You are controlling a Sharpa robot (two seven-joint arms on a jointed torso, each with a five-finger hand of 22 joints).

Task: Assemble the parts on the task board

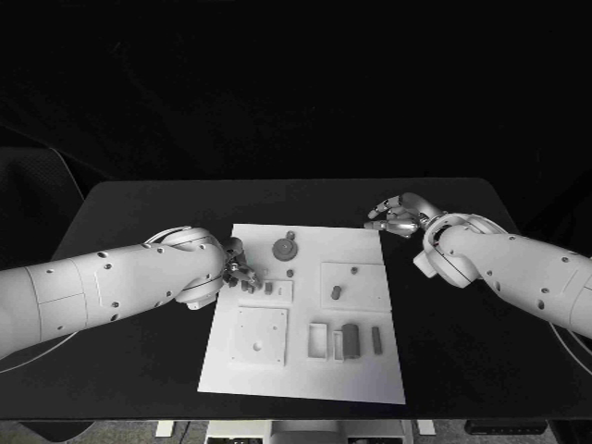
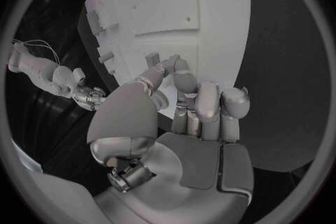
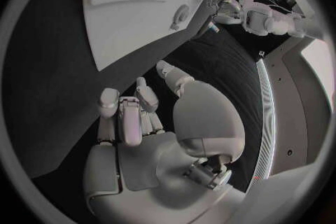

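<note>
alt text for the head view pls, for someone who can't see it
The left hand reaches onto the left edge of the white task board, fingers at small grey parts. The right hand hovers over the black table, beyond the board's far right corner.

left hand [image 1: 238,272] fingers curled, right hand [image 1: 400,216] part open

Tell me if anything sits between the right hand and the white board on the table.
Nothing visible does. The right hand hovers over bare black table just off the far right corner of the board, with only tabletop between them. The left hand is already at the board's opposite edge, by small grey parts.
</note>
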